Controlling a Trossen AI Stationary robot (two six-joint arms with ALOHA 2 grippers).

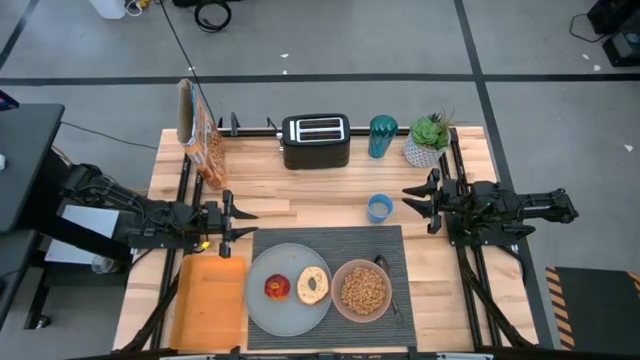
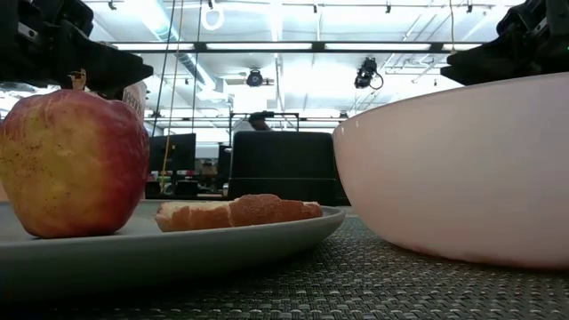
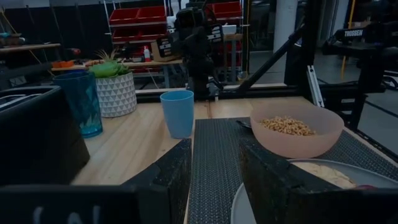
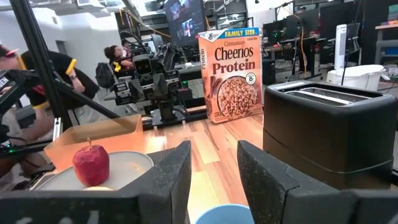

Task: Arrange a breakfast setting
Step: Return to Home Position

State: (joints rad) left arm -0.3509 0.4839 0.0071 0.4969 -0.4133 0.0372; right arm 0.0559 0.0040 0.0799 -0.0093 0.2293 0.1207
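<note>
The dark grey ribbed placemat (image 1: 330, 240) lies at the table's near middle. On it rests the pale grey plate (image 1: 262, 305) with a red apple (image 1: 277, 288) and a bagel (image 1: 313, 285). Beside it stands the pink bowl (image 1: 363, 291) of tan cereal. A spoon (image 1: 383, 264) lies by the bowl's far right side. My left gripper (image 1: 243, 215) is open and empty, above the placemat's far left corner. My right gripper (image 1: 413, 198) is open and empty, beside a small blue cup (image 1: 379, 207).
An orange tray (image 1: 212, 298) lies at the near left. A cereal box (image 1: 200, 130), a black toaster (image 1: 315, 140), a teal tumbler (image 1: 382, 136) and a potted plant (image 1: 428, 140) stand along the far edge. People show beyond the table in the right wrist view (image 4: 37, 74).
</note>
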